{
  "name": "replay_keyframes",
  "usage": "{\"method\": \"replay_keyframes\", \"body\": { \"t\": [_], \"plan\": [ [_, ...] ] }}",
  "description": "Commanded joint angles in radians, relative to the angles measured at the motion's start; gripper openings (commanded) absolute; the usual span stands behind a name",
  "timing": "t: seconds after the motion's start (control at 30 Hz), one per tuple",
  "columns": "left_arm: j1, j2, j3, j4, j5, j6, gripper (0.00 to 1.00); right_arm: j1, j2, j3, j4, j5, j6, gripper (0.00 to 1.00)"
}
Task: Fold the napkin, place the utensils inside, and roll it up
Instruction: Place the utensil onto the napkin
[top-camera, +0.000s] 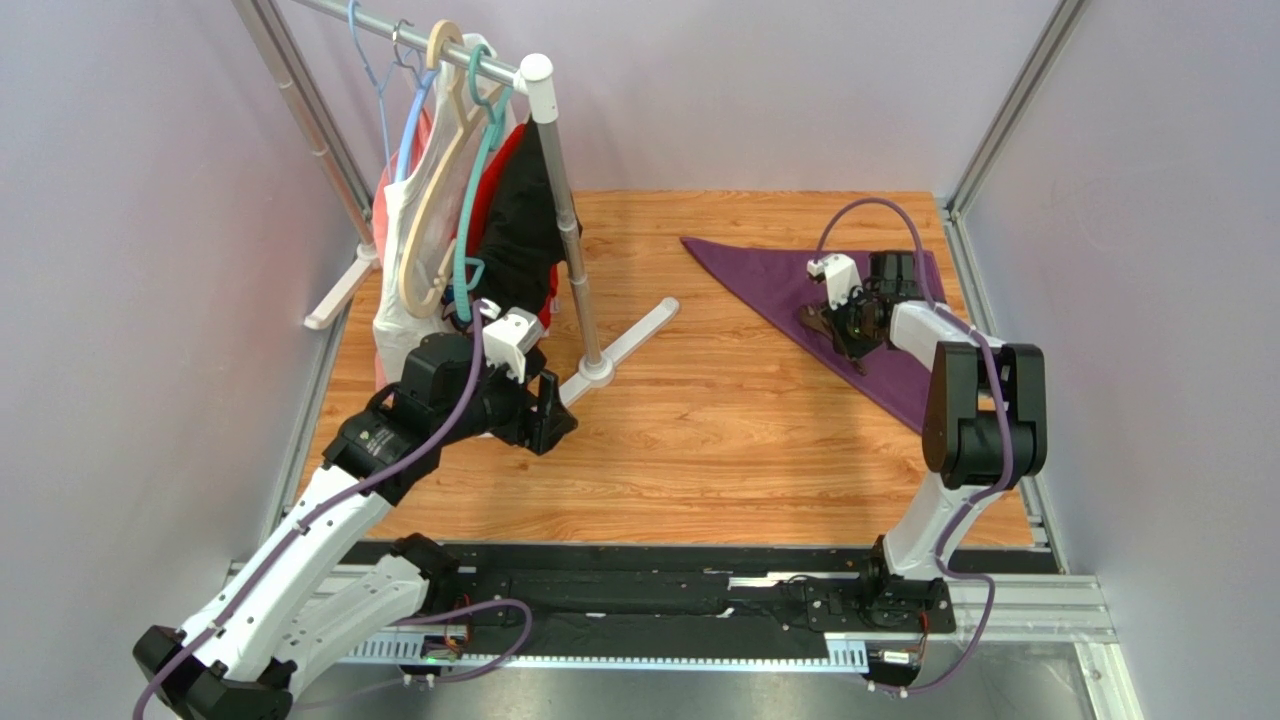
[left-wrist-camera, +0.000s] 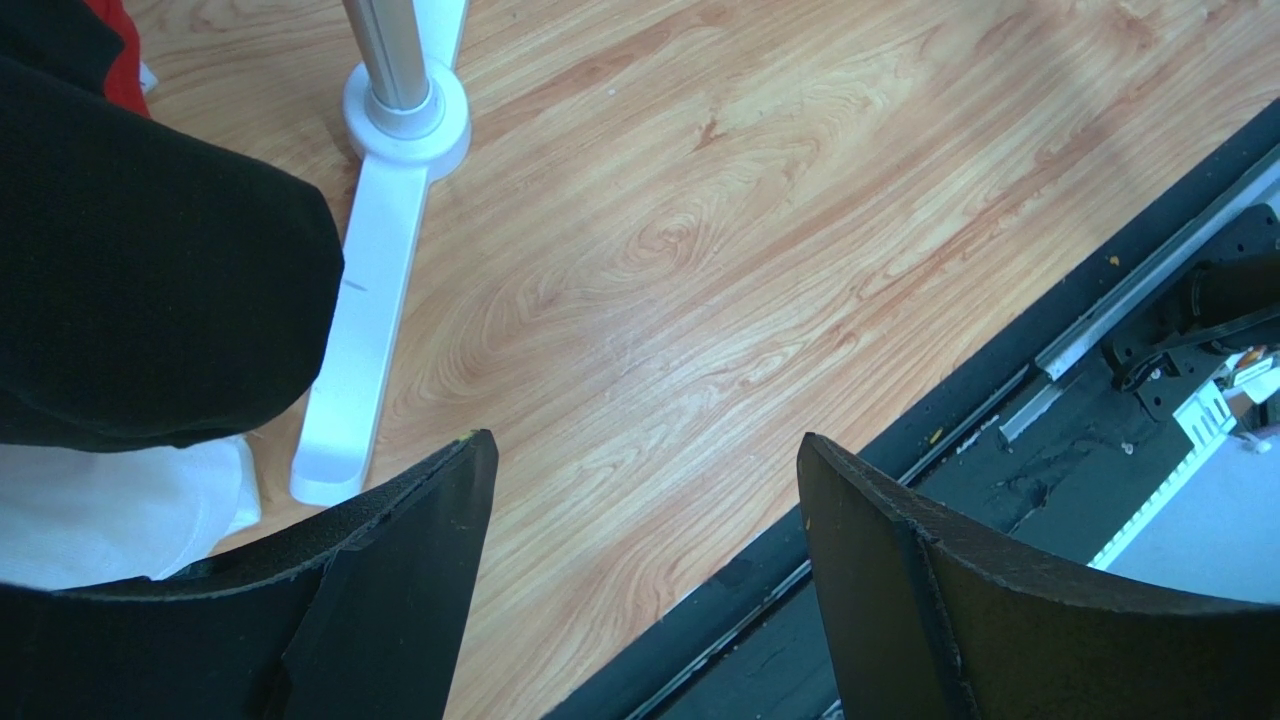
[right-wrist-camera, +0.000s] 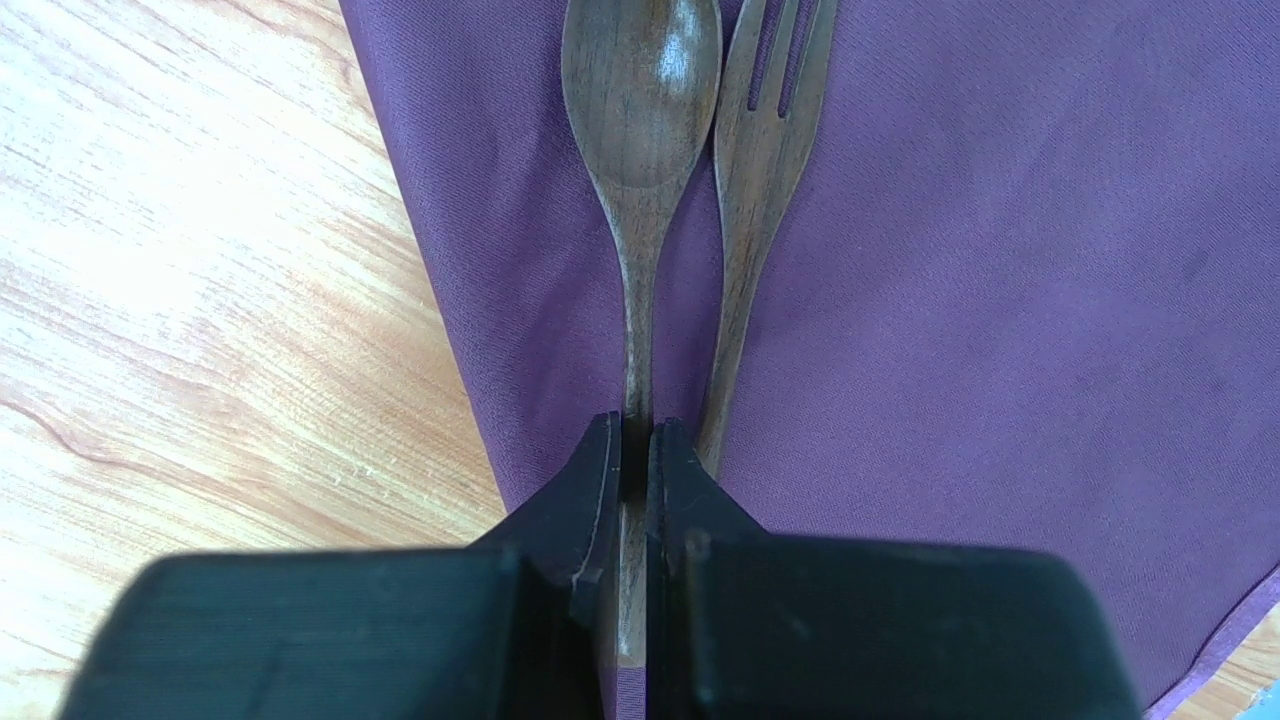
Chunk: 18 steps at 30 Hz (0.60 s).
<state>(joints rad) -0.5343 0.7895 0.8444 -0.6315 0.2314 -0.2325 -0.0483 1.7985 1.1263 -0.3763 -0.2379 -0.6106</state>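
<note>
— Light wooden tabletop (top-camera: 706, 450), pale lilac walls on every side, metal clothes rack (top-camera: 559, 210) hung with garments at the upper left of the overhead view.

— And the thin purple cloth napkin (top-camera: 759, 275)?

— Upper right of that same view. Flat on the wood, folded into a triangle, long edge slanting down toward the right.

— Whereabouts of the utensils?

— On the napkin, close to its left edge in the right wrist view. Slim dark brown wooden spoon (right-wrist-camera: 643, 90) and matching dark brown wooden fork (right-wrist-camera: 759, 165), side by side, bowl and tines toward the top of the frame.

— State of the right gripper (right-wrist-camera: 634, 443)?

— Pinched tight on the spoon's handle, fingers nearly meeting. Fork's handle just beside the right-hand finger, outside the grip.

— And the left gripper (left-wrist-camera: 646, 480)?

— Spread wide, nothing between the fingers. Hovering over bare wood near the rack's white foot (left-wrist-camera: 361, 345), with a black garment (left-wrist-camera: 135, 255) at the left of that frame.
</note>
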Motion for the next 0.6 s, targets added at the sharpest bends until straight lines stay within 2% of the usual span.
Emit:
{"method": "replay_keyframes", "body": {
  "t": [0.0, 0.23, 0.57],
  "plan": [
    [0.008, -0.003, 0.002, 0.027, 0.019, 0.004, 0.83, -0.001, 0.013, 0.0, 0.034, -0.015, -0.009, 0.0],
    [0.008, -0.006, 0.002, 0.027, 0.017, 0.005, 0.83, 0.001, 0.01, -0.002, 0.036, -0.009, 0.006, 0.02],
    [0.008, -0.01, 0.001, 0.027, 0.025, 0.002, 0.83, 0.001, 0.007, 0.007, 0.039, 0.029, 0.046, 0.16]
  ]
}}
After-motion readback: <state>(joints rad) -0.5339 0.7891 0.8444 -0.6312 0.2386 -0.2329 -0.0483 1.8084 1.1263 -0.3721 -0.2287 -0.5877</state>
